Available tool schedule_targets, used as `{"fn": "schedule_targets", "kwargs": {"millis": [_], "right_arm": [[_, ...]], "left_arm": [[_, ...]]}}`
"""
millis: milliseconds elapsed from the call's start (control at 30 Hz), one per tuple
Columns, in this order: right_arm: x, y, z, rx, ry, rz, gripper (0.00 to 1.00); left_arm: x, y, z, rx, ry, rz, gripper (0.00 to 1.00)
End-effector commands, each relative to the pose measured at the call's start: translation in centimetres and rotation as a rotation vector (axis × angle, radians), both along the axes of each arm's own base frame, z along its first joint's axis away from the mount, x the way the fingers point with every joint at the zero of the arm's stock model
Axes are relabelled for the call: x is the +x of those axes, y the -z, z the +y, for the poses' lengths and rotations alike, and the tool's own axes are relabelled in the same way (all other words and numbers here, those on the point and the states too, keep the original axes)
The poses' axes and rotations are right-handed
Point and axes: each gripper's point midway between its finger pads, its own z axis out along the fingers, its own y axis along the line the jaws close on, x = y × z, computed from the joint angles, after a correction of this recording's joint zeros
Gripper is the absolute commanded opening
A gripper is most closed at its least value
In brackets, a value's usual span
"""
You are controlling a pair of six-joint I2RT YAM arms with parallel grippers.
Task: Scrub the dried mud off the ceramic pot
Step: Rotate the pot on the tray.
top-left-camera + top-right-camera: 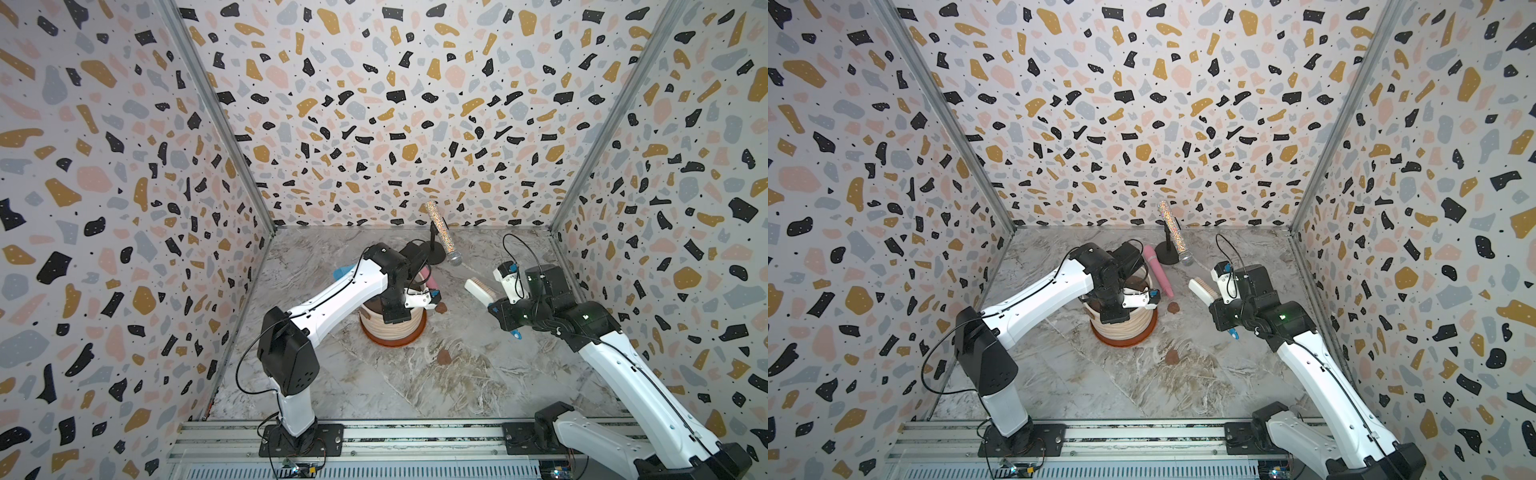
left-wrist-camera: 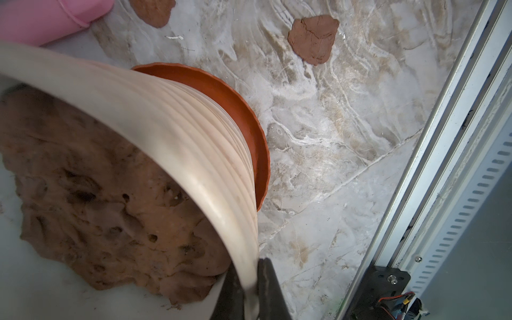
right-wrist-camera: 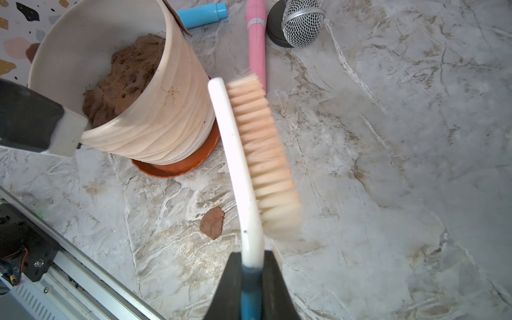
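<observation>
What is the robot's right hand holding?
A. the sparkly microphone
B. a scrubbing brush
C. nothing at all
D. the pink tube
B: the right gripper is shut on the blue-and-white handle of the brush, as the right wrist view shows.

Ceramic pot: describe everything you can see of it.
The ceramic pot is a wide, cream-white cylinder with faint horizontal ribs, a thick smooth rim and brownish smudges on its wall. It stands in a terracotta saucer, holds a lumpy brown soil mound, and the left hand pinches its rim.
</observation>
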Motion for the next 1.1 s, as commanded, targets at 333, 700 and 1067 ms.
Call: {"fn": "schedule_targets", "kwargs": {"millis": [333,700,1067], "right_arm": [[0.2,-0.4,-0.1,-0.002,-0.005,-0.034,0.00],[0.1,1.3,0.7,0.024,-0.020,0.030,0.00],[0.5,1.4,1.3,0.058,-0.017,0.055,0.00]], "left_arm": [[-4.1,-6.9,0.1,-0.104,-0.020,-0.025,0.00],[-7.4,-4.3,-1.0,-0.093,0.052,0.029,0.00],[-4.9,-0.6,-1.8,-0.075,-0.126,-0.047,0.00]]}}
